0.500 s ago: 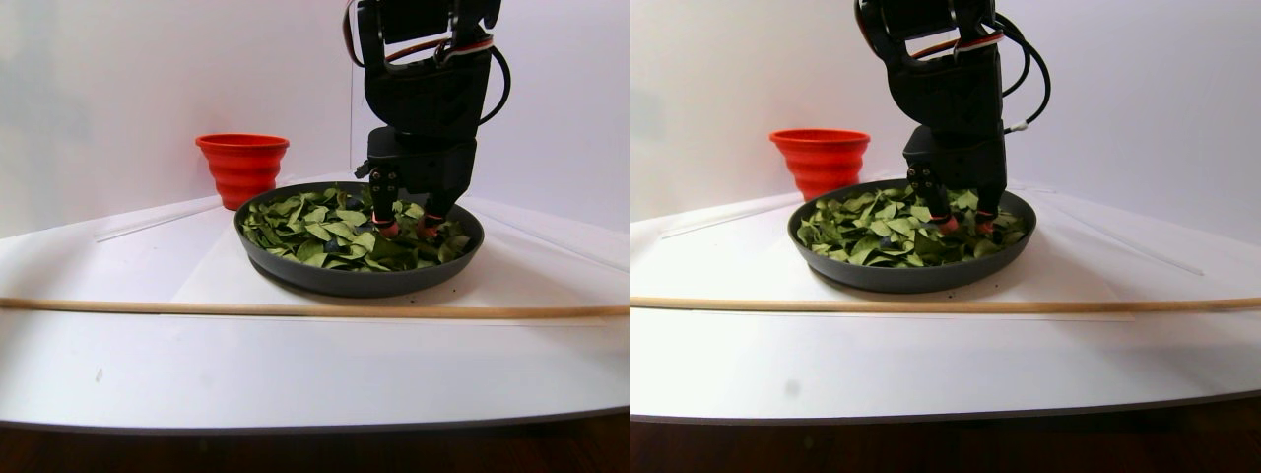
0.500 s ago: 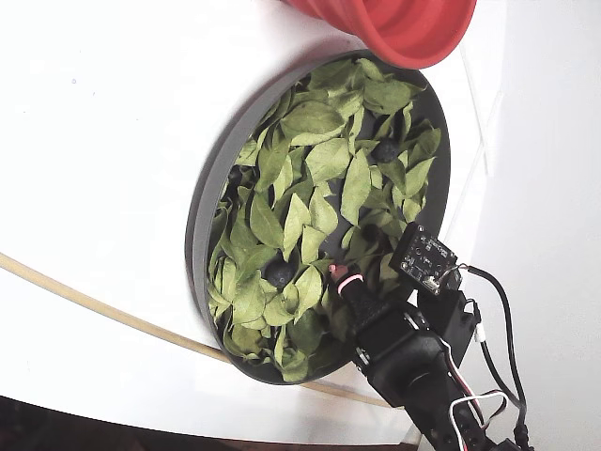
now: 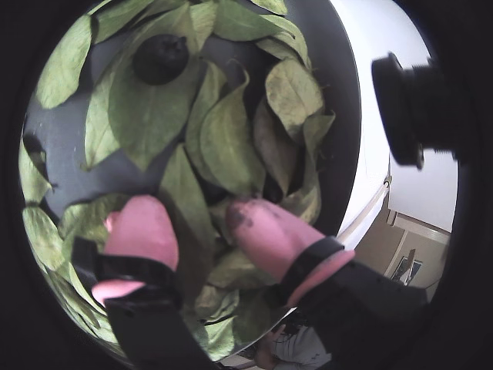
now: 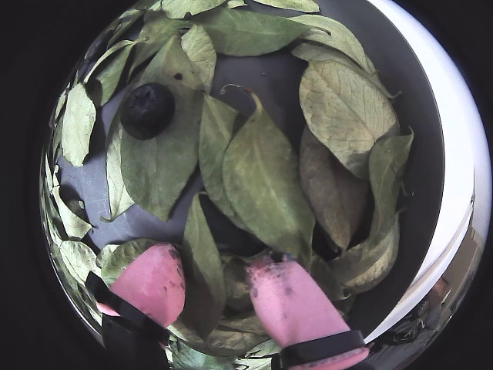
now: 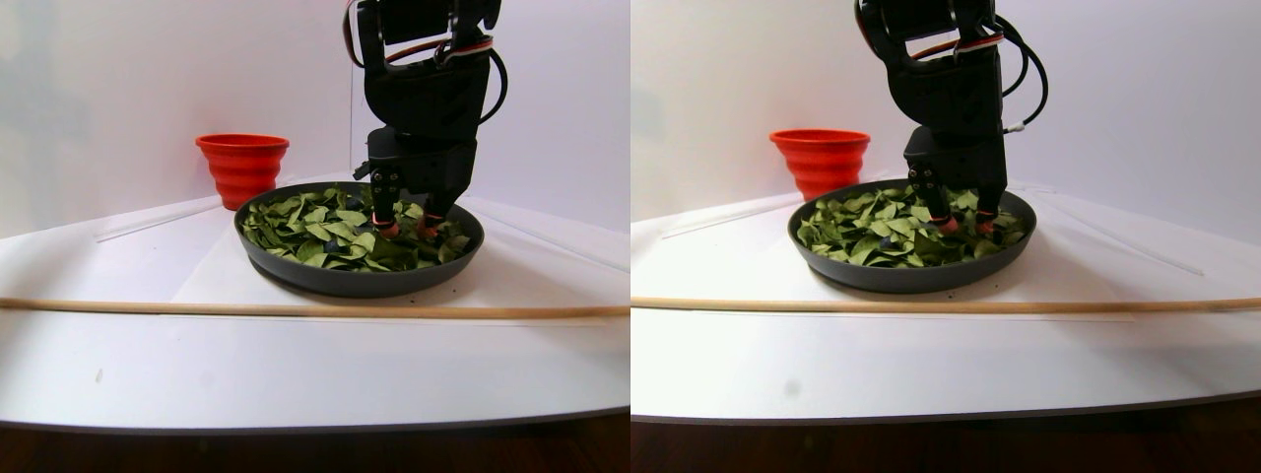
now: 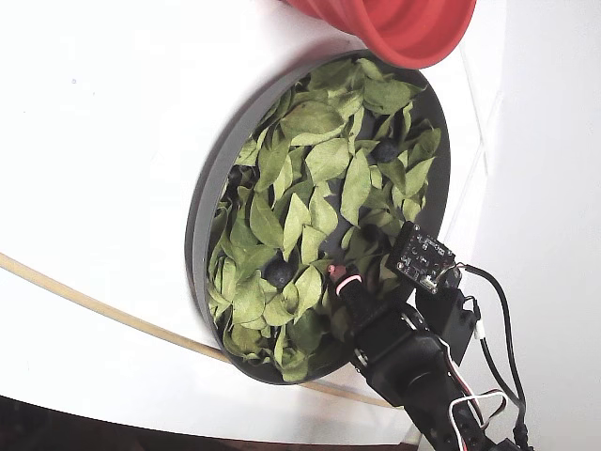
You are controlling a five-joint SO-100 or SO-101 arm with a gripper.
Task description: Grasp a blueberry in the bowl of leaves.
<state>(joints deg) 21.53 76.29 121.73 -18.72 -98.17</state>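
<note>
The dark-grey bowl (image 6: pixel 202 225) holds many green leaves (image 6: pixel 324 160). A dark blueberry (image 4: pixel 146 109) lies on a leaf at the upper left of both wrist views (image 3: pixel 159 58), well ahead of the fingertips. In the fixed view one blueberry (image 6: pixel 278 272) sits just left of the gripper (image 6: pixel 343 282) and another (image 6: pixel 385 148) lies near the bowl's right rim. My gripper (image 4: pixel 214 266) is open. Its pink fingertips (image 3: pixel 142 220) are down among the leaves, with a long leaf between them and no berry visibly held. In the stereo pair view the gripper (image 5: pixel 404 229) stands in the bowl's right half.
A red ribbed cup (image 5: pixel 242 168) stands behind the bowl to its left. A long thin wooden stick (image 5: pixel 296 309) lies across the white table in front of the bowl. The black arm and its cables (image 6: pixel 441 376) rise over the bowl's near right edge.
</note>
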